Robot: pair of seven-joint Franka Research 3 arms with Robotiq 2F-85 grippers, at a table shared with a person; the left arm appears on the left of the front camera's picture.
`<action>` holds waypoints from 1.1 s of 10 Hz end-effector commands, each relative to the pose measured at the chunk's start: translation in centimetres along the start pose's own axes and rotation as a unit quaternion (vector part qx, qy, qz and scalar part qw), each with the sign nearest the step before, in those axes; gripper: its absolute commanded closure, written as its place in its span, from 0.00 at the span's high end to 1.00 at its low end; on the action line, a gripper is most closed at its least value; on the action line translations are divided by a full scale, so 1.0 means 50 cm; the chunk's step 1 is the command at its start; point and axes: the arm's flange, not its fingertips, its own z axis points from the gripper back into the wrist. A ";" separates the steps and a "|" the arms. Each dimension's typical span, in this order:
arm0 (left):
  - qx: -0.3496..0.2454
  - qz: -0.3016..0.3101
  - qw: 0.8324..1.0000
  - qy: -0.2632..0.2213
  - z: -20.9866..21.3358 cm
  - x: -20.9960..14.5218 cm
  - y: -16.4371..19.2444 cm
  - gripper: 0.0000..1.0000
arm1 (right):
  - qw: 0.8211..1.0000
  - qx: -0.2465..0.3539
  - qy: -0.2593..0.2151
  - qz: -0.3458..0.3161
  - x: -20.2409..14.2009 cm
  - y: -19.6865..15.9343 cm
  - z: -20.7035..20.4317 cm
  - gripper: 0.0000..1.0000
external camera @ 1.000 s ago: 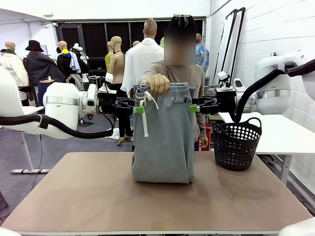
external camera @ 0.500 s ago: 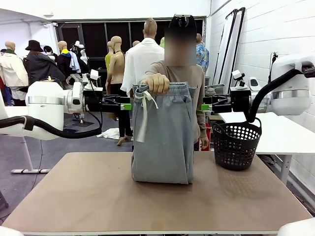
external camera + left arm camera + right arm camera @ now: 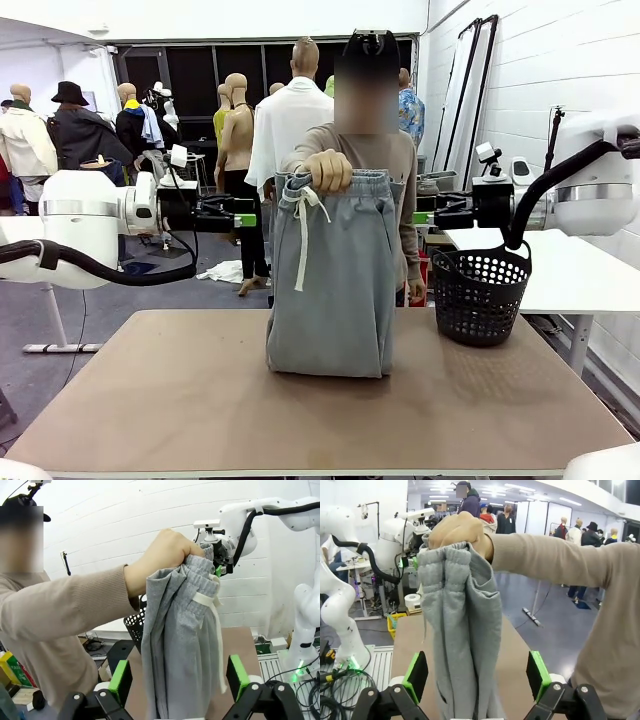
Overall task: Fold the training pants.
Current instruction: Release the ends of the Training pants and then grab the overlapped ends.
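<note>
The training pants (image 3: 332, 280) are light grey sweatpants with a white drawstring (image 3: 303, 235). A person's hand (image 3: 330, 170) holds them up by the bunched waistband at mid table, and their lower end rests folded on the tabletop. My left gripper (image 3: 243, 214) hangs open in the air to the left of the waistband, apart from the cloth. My right gripper (image 3: 422, 212) hangs open to its right, also apart. In the left wrist view the pants (image 3: 182, 645) hang beyond the green pads (image 3: 120, 680). In the right wrist view the pants (image 3: 462, 630) hang ahead of the pads (image 3: 538, 672).
A black perforated basket (image 3: 480, 290) stands at the table's right far corner. The brown table (image 3: 200, 400) has bare room in front of and beside the pants. The person stands at the far edge behind the pants.
Both grippers have drawn back sideways from the waistband, left to the left and right to the right. The person still holds the pants; the drawstring has swung slightly.
</note>
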 end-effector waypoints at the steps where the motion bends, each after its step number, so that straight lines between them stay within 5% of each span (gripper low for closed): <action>1: -0.006 -0.013 1.000 -0.018 -0.001 -0.008 0.000 1.00 | 1.000 -0.014 -0.015 -0.001 -0.012 0.004 -0.013 1.00; 11: -0.070 -0.012 0.997 -0.011 -0.089 -0.002 0.001 1.00 | 0.999 0.001 -0.040 -0.029 -0.027 0.024 -0.066 1.00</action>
